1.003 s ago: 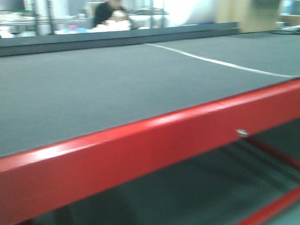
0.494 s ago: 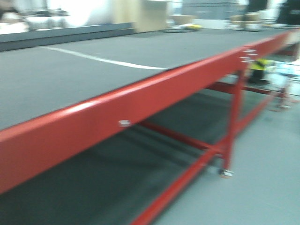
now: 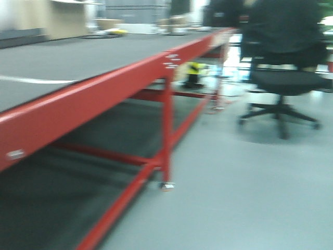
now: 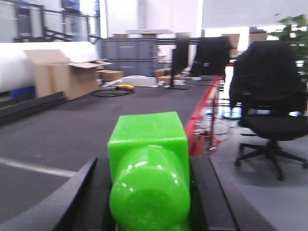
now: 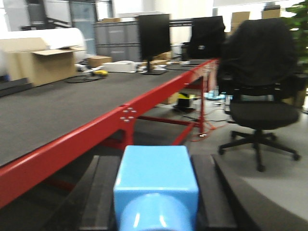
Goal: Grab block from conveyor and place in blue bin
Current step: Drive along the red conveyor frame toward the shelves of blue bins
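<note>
My front view blurred; left gripper [image 4: 148,161] clamps green block [image 4: 149,183], right gripper [image 5: 154,159] clamps blue block [image 5: 156,175]. Grey conveyor [image 3: 78,57], chair [image 3: 283,78] nearby.

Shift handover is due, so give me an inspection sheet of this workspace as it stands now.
Surface: conveyor, a dark grey belt on a red frame, with a white line across it.
Job's things: green block and blue block, both held; blue bin, nothing seen.
Clutter: small yellow item at the belt's far end.
Grippers: left gripper shut on the green block; right gripper shut on the blue block.
Cables: dark loops on the far belt; reddish cable on the floor.
Surroundings: office chair, cardboard box, monitor.
</note>
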